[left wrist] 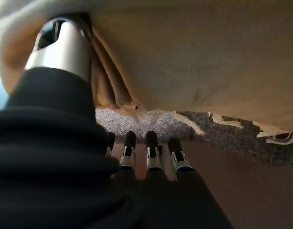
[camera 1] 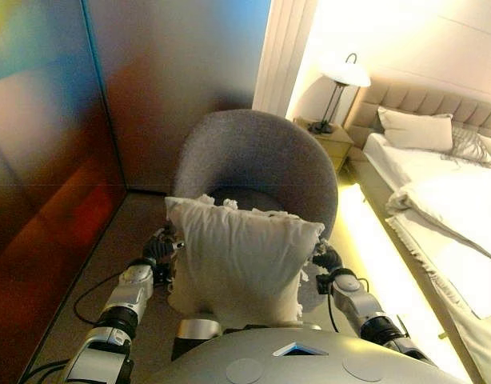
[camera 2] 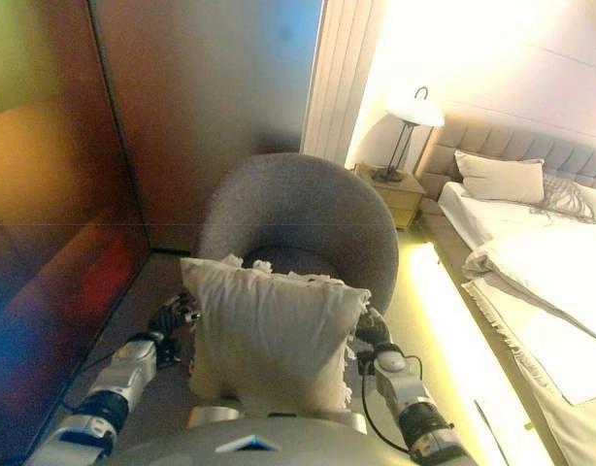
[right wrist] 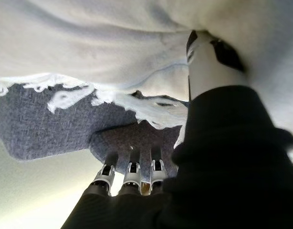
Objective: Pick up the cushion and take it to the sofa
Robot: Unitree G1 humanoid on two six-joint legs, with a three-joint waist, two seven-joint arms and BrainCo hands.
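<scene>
A cream cushion [camera 1: 237,260] with a fringed edge is held upright between my two hands, just in front of a round grey armchair [camera 1: 253,152]. My left hand [camera 1: 160,250] presses its left edge and my right hand [camera 1: 329,262] its right edge. In the left wrist view the fingers [left wrist: 151,152] lie straight below the cushion [left wrist: 184,57] and the thumb [left wrist: 65,47] pushes into the cloth. The right wrist view shows the same: straight fingers [right wrist: 132,171], thumb [right wrist: 204,71] against the cushion [right wrist: 89,38]. No sofa other than the armchair is in view.
A bed [camera 1: 453,200] with pillows stands at the right, with a lit strip of floor [camera 1: 373,256] along it. A nightstand [camera 1: 329,140] with a lamp [camera 1: 345,76] is behind the chair. A dark glossy wall [camera 1: 45,160] closes the left side.
</scene>
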